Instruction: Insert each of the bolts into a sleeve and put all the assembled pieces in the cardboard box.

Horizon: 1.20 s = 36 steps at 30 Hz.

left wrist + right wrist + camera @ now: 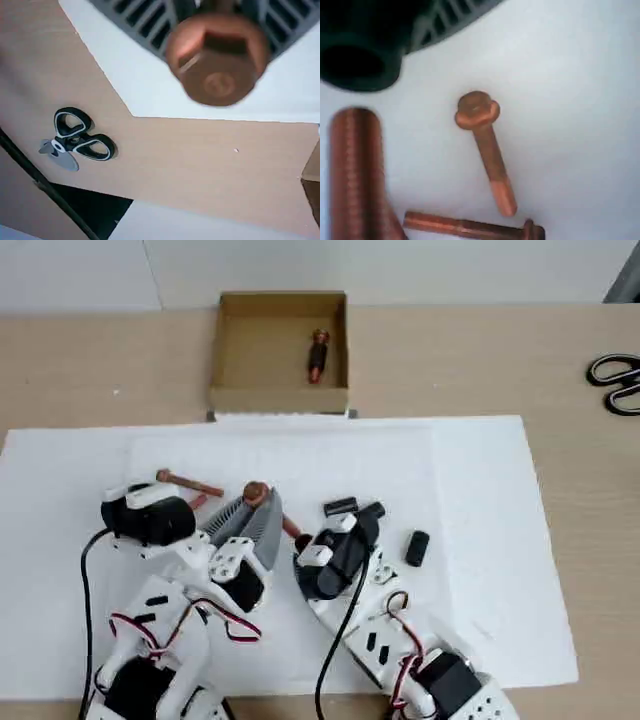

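My left gripper [256, 502] is shut on a copper bolt [257, 493]; its hex head [217, 60] sits between the grey fingers [135, 15], and its shank points toward the right arm. My right gripper [362, 520] is shut on a black sleeve [360, 57], whose open bore lies close to the held bolt's threaded end [355, 170], still apart from it. Two loose bolts [485, 147] [470, 227] lie on the white sheet [480, 540] beside the left arm. Loose sleeves [340, 506] [417, 547] rest near the right gripper. The cardboard box [230, 350] holds one assembled piece [318, 355].
Black-handled scissors [615, 380] lie on the wooden table at the far right, off the sheet. Both arm bases and their cables crowd the near edge. The sheet between the grippers and the box is bare.
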Motion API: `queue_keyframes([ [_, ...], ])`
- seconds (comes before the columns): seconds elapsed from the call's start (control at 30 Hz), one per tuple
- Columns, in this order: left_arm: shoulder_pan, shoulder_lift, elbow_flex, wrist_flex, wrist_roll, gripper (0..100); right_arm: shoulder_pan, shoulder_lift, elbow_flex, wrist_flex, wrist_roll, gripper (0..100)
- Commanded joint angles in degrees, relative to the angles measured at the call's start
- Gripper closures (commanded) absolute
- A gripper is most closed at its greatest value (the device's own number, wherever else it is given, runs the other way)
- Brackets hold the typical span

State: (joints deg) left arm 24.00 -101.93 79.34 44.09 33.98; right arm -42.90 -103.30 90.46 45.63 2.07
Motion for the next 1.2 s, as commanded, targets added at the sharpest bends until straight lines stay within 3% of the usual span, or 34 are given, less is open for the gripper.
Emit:
queue_keyframes([
  [0.0, 0.35, -0.53, -0.4, -1.76, -0.35, 99, -0.57, -0.31, -3.34, -1.54, 0.44, 99.7],
  [0.2, 4.13, -0.7, 1.8, -1.76, -0.53, 99, -3.91, -0.31, -3.34, -1.54, 0.44, 99.7],
  [0.9, 3.78, -0.44, -5.49, -1.67, -2.46, 99, -2.07, -0.31, -2.73, -1.1, 0.53, 99.6],
  [1.17, 3.78, -0.62, -3.47, 2.11, -2.55, 99, -2.07, -0.31, -2.99, -1.27, 0.53, 99.6],
])
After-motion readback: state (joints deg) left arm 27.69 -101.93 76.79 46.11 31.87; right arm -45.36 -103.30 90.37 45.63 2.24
